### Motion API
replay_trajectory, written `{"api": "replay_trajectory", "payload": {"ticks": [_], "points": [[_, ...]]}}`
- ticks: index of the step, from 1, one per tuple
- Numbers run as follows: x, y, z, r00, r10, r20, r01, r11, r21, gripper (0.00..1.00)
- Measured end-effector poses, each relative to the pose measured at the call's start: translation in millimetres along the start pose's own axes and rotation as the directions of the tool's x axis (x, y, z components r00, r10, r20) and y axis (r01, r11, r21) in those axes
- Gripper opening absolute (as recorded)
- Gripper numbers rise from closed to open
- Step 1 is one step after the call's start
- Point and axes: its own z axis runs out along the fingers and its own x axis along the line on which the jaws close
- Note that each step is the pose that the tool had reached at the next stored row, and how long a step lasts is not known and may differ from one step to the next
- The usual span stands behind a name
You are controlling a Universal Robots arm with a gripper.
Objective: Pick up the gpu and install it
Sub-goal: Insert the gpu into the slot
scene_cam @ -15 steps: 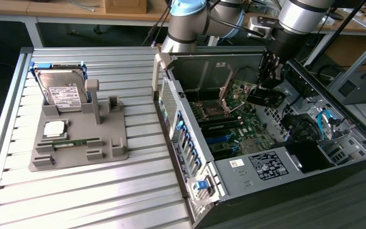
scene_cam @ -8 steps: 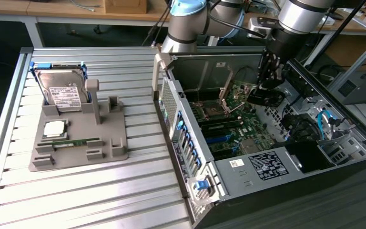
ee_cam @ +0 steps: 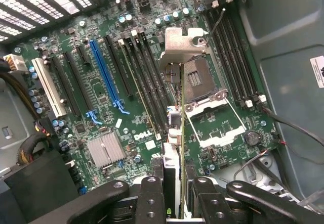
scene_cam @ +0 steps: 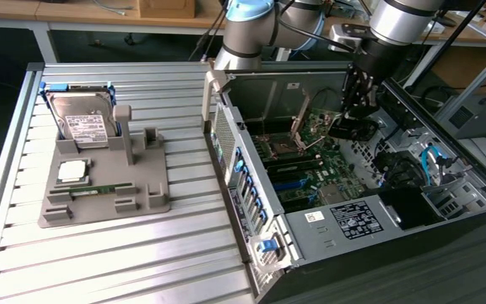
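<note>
The black gripper (ee_cam: 175, 196) has its fingers (ee_cam: 151, 198) clamped on the gpu (ee_cam: 172, 166), a thin dark circuit card with a silvery metal edge, seen edge-on. The card hangs over the green motherboard (ee_cam: 101, 82), beside the silvery processor socket (ee_cam: 198, 77) and well apart from the long blue expansion slot (ee_cam: 105, 72). Farther off, outside the open grey metal computer case (scene_cam: 277, 95), a boxy silver hard drive (scene_cam: 87, 123) stands in a grey plastic holder (scene_cam: 99, 206) on the slatted metal table (scene_cam: 142, 259).
</note>
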Motion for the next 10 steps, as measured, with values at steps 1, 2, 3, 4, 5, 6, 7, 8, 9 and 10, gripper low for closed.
{"api": "replay_trajectory", "payload": {"ticks": [1,2,3,4,5,6,7,8,9,10], "points": [[0.0,0.0,0.0,1.0,-0.005,-0.0001,0.005,1.0,0.0,0.27],[0.0,0.0,0.0,1.0,-0.009,-0.0001,0.009,1.0,0.0001,0.27],[0.0,0.0,0.0,0.9999,-0.015,-0.0003,0.015,0.9999,0.0001,0.27],[0.0,0.0,0.0,0.9998,-0.019,-0.0002,0.019,0.9998,0.0001,0.27],[0.0,0.0,0.0,0.9997,-0.026,-0.0003,0.026,0.9997,0.0002,0.27],[0.0,0.0,0.1,0.9995,-0.03,-0.0004,0.03,0.9995,0.0003,0.27],[0.0,0.0,0.0,0.9994,-0.035,-0.0006,0.035,0.9994,0.0003,0.27],[0.0,0.0,0.1,0.9991,-0.042,-0.0007,0.042,0.9991,0.0004,0.27],[0.0,0.0,0.1,0.9987,-0.05,-0.0009,0.05,0.9987,0.0005,0.27],[0.0,0.0,0.1,0.9984,-0.056,-0.0011,0.056,0.9984,0.0005,0.27]]}}
